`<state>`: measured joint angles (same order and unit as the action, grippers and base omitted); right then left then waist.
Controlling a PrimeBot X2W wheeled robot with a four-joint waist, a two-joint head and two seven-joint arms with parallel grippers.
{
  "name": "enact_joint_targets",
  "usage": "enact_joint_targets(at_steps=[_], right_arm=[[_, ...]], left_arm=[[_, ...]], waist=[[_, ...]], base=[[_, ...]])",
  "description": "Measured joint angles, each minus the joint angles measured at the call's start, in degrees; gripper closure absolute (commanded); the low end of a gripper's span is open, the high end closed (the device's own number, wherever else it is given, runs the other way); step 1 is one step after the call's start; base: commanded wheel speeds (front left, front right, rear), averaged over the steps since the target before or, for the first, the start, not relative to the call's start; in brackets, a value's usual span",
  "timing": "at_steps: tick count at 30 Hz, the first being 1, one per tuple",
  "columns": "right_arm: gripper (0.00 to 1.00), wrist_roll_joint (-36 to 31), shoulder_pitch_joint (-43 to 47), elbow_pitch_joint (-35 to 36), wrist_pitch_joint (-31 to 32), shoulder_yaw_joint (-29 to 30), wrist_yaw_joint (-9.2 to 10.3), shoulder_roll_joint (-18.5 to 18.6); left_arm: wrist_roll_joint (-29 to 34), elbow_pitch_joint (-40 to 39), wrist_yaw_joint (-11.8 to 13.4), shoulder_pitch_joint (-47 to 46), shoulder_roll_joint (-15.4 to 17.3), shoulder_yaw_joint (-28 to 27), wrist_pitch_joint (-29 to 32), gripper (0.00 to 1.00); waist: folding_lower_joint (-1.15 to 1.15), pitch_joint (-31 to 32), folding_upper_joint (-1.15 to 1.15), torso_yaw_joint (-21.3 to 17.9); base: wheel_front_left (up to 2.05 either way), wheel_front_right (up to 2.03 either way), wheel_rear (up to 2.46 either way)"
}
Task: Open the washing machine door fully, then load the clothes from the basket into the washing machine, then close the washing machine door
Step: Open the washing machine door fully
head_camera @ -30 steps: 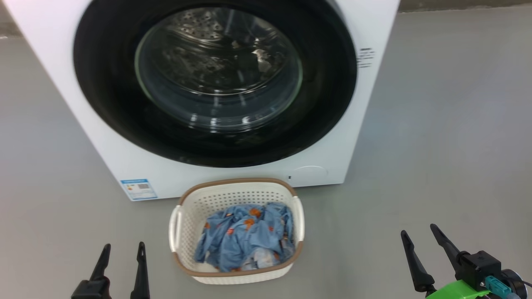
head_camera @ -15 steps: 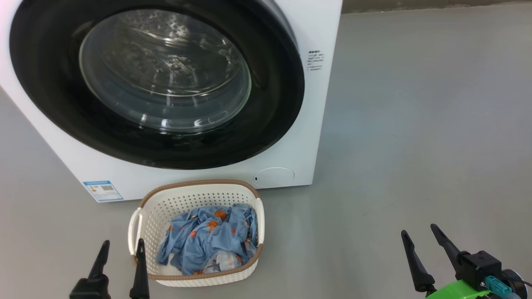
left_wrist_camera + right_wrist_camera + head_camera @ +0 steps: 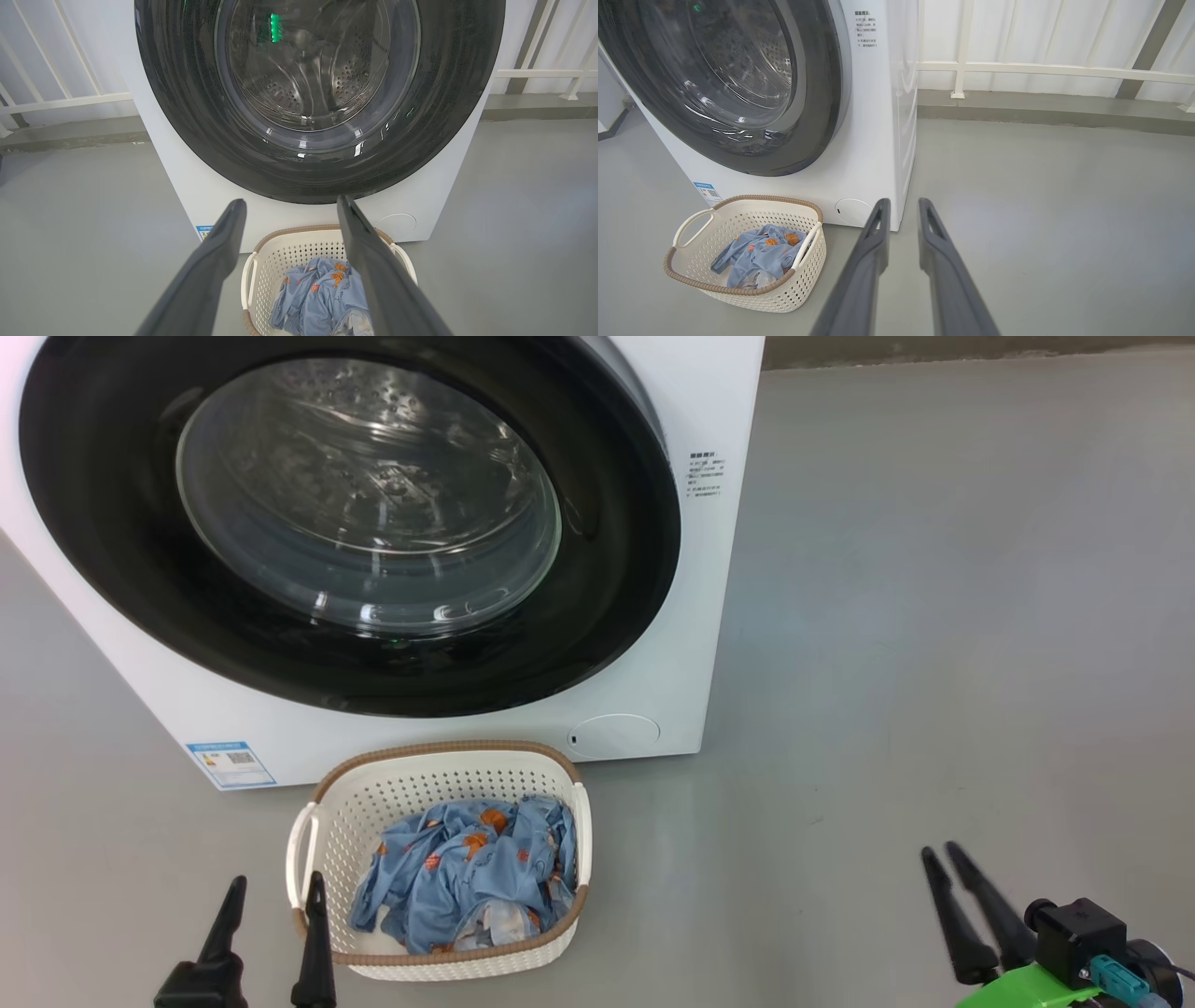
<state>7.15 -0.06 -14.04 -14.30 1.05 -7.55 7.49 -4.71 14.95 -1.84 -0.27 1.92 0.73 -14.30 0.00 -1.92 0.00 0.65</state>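
Bare grey floor (image 3: 934,616) runs back to a white railing (image 3: 1064,70) against the wall. On it stands the washing machine (image 3: 719,569). The washing machine door (image 3: 364,504) lies flat against its front, so the step in hand is judged to be the first one, the opening.

The basket (image 3: 448,747) sits on the floor just before the machine, below the door's lower edge, with the clothes (image 3: 467,877) heaped inside it.

The left gripper (image 3: 274,880) hangs just beside the basket's left handle, jaws released wide and empty. The right gripper (image 3: 938,849) is well apart to the right, jaws close together with a narrow gap, grasping nothing.

No handle or hinge can be made out, so the catch side has to be found first. To open well:
- Hook a finger behind the door's rim.
- Pull along the door's own arc rather than straight back.
- Keep the swing clear of the basket and take it to the stop.
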Motion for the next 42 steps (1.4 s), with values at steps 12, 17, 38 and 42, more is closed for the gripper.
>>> enact_joint_targets(at_steps=[12,17,38,42], right_arm=[[1.0,0.7,0.0,-0.3,0.0,-0.4,0.0,0.2],[1.0,1.3,0.0,-0.4,0.0,-0.4,0.0,0.1],[1.0,51.3,-0.7,-6.9,0.0,4.5,0.0,-3.6],[1.0,67.9,-1.8,-8.3,0.4,1.1,0.0,0.7]], left_arm=[[-0.4,0.0,0.0,0.0,0.0,0.3,0.0,0.0],[-0.5,0.1,0.0,0.0,0.0,0.3,0.0,0.0],[-1.5,0.0,0.0,1.2,0.0,0.2,0.0,0.0],[-1.6,0.0,-0.4,1.2,0.0,0.2,0.0,0.0]], waist=[[0.0,0.2,0.0,0.2],[0.0,0.1,0.0,0.3],[0.0,-0.4,0.0,0.4],[0.0,-1.3,0.0,0.5]], base=[[0.0,0.0,0.0],[0.0,0.0,0.0],[0.0,0.0,0.0],[0.0,0.0,0.0]])
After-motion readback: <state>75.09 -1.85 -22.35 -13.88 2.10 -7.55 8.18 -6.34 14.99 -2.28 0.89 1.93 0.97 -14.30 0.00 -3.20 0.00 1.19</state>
